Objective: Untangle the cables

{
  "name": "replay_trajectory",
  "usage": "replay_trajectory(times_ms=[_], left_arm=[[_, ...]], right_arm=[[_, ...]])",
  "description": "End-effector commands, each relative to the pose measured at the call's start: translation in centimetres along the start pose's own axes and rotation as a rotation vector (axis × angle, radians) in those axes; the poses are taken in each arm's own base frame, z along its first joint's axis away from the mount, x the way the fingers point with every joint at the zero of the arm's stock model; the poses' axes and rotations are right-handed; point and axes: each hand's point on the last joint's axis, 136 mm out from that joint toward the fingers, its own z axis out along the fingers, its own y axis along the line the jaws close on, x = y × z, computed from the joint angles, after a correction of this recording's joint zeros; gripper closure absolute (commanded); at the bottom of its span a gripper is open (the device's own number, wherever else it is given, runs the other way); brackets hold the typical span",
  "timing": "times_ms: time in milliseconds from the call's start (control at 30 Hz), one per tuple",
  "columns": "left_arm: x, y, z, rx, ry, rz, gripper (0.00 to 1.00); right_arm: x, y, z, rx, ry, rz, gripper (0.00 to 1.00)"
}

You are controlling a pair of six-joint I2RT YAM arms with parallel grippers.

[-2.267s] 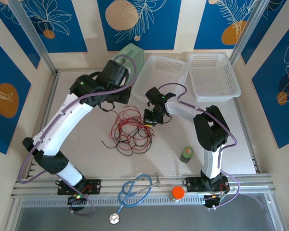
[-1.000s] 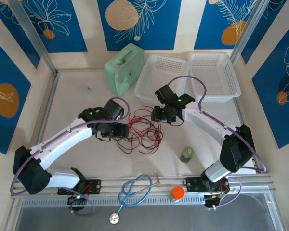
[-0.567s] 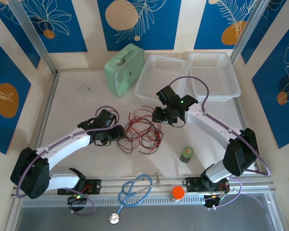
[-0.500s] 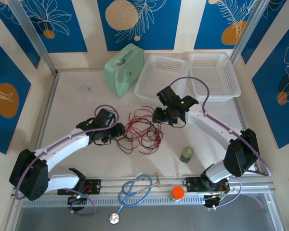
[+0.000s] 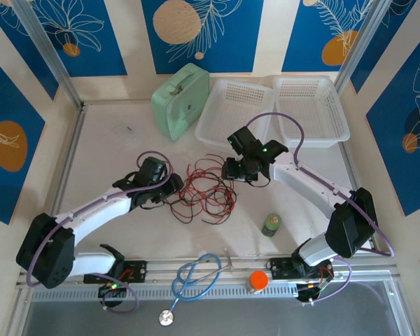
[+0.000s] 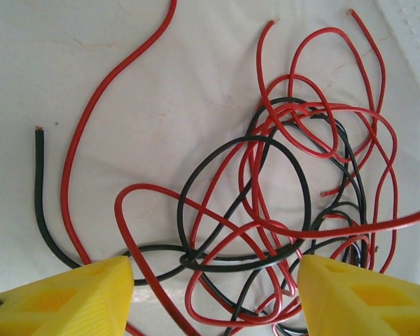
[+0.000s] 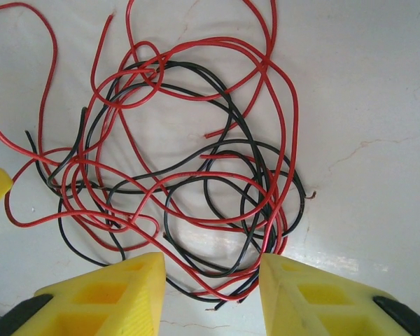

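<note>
**Both arms close in on the knot, neither has a hold**

The left arm has swung down from beside the mint-green plastic case (image 5: 180,99). The left gripper (image 5: 166,194) now sits at the left edge of the tangle of thin bright red and black wires (image 5: 204,190), mid-table. The right gripper (image 5: 232,170) keeps to the tangle's far right edge.

Up close, the left gripper (image 6: 213,264) stands wide apart over the loops and clamps nothing. The right gripper (image 7: 211,257) is partly apart, also empty. I'd say the pull hasn't begun, as the wires are still fully crossed.

The heap has no strong long axis and spreads slightly wider left to right, between the grippers. One black wire end (image 6: 36,133) points away from the left fingers.
</note>
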Motion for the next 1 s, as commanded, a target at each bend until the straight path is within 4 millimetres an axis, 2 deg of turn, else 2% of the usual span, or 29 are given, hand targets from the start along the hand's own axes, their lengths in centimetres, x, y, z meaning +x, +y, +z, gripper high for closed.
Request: replay_trajectory(times_ms=[0, 100, 300, 467, 600, 967], left_arm=[[-0.7, -0.5, 0.4, 0.028, -0.002, 0.001, 0.39], [-0.1, -0.8, 0.6, 0.042, 0.038, -0.006, 0.42], [1.7, 0.0, 0.4, 0.033, 0.117, -0.030, 0.43], [2.0, 1.2, -1.1, -0.023, 0.118, -0.013, 0.37], [1.9, 1.1, -1.9, -0.031, 0.116, 0.004, 0.33], [2.8, 0.7, 1.0, 0.001, 0.181, -0.016, 0.37]], right_arm=[[0.9, 0.2, -0.1, -0.008, 0.028, 0.007, 0.60], [0.9, 0.2, -0.1, -0.004, 0.027, 0.009, 0.60], [0.9, 0.2, 0.0, -0.006, 0.026, 0.013, 0.60], [0.9, 0.5, 0.2, -0.010, 0.030, 0.007, 0.60], [1.1, 0.6, 0.5, -0.012, 0.036, 0.004, 0.60], [1.4, 0.5, 0.2, -0.007, 0.029, 0.005, 0.60]])
